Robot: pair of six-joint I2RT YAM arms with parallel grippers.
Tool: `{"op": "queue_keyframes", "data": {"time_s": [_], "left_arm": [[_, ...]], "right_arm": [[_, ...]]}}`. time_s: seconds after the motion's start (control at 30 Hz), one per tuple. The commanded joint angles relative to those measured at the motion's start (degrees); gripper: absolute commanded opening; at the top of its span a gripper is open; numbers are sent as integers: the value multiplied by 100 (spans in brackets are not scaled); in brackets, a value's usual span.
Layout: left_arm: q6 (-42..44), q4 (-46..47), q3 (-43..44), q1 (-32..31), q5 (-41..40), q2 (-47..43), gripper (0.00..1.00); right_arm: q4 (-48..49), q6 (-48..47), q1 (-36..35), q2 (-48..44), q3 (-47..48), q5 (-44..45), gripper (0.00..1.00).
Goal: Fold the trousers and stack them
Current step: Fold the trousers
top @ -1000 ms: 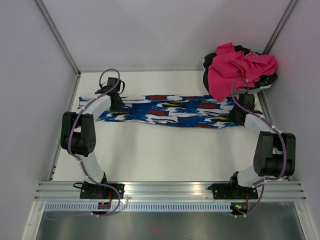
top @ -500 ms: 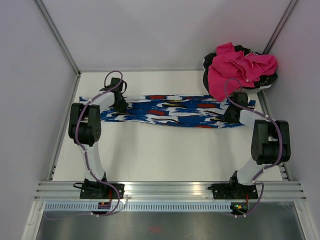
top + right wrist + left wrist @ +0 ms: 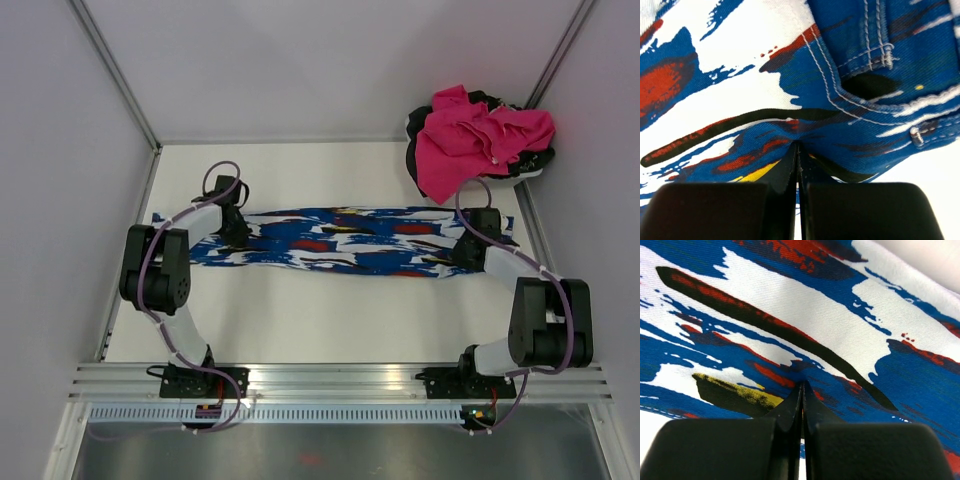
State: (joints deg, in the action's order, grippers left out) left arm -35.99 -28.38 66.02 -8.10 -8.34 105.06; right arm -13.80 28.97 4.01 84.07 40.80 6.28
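The trousers, royal blue with white, red, black and yellow blotches, lie stretched in a long strip across the middle of the table. My left gripper is shut on their left end; the left wrist view shows the cloth pinched between the fingers. My right gripper is shut on their right end, near a pocket seam in the right wrist view. The checked waistband does not show.
A heap of pink and black clothes lies at the far right corner. Grey walls stand left, right and behind the white table. A metal rail runs along the near edge by the arm bases.
Both grippers have pulled the trousers a little toward the near edge, still stretched. The left elbow swung left and the right arm drew in.
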Motion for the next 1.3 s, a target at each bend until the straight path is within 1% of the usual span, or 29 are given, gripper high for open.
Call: {"op": "queue_keyframes", "data": {"time_s": [0.0,0.13,0.17,0.27,0.33,0.37,0.4,0.43,0.5,0.53,0.57,0.6,0.63,0.67,0.7,0.73,0.8,0.83,0.9,0.93,1.13,1.27], "left_arm": [[-93,-704,-545,19,-71,-222,2],[-128,-686,-1046,10,16,-783,2],[-110,-704,-1213,10,34,-898,2],[-49,-941,-1477,10,-1,-1451,2],[47,-1046,-1592,19,-62,-1820,2],[109,-1125,-1618,10,-89,-2153,2],[170,-1161,-1558,10,-89,-2295,2],[354,-1187,-1331,10,-46,-2392,2],[556,-1362,-961,10,103,-2525,5],[619,-1398,-585,10,174,-2516,18],[654,-1416,-425,10,236,-2516,23],[698,-1355,-293,10,271,-2508,27],[716,-1276,-143,10,289,-2499,37],[707,-1197,-81,10,289,-2464,45],[716,-1126,-20,10,272,-2350,50],[716,-1091,77,19,306,-2262,58],[664,-995,130,19,455,-1982,61],[655,-916,87,19,517,-1884,64],[593,-758,60,28,535,-1543,64],[593,-696,52,28,535,-1428,64],[637,-28,77,63,605,-760,61],[602,8,359,89,526,-381,60]], "right_arm": [[-694,319,12,-355,-606,-260,0],[-860,600,21,-865,-933,-347,0],[-931,662,21,-1136,-1020,-356,0],[-1290,759,12,-1612,-1074,-330,0],[-1712,698,21,-2139,-986,-216,0],[-1827,637,12,-2463,-812,-215,0],[-2028,593,12,-2596,-688,-215,0],[-2091,496,21,-2711,-530,-233,0],[-2284,417,21,-2809,49,-215,6],[-2302,329,21,-2783,286,-276,11],[-2311,154,12,-2687,724,-312,16],[-2250,66,12,-2616,902,-347,26],[-2163,-31,21,-2537,1060,-373,33],[-2049,-162,12,-2353,1236,-469,41],[-1882,-172,21,-2247,1290,-470,41],[-1820,-173,12,-2124,1351,-522,41],[-1461,-120,21,-1790,1344,-706,42],[-1302,-76,12,-1667,1213,-847,43],[-933,-15,12,-1307,1098,-1102,47],[-853,-23,21,-1053,1028,-1103,47],[-527,-208,21,-288,965,-708,48],[-255,-181,21,3,1053,-664,48]]}}
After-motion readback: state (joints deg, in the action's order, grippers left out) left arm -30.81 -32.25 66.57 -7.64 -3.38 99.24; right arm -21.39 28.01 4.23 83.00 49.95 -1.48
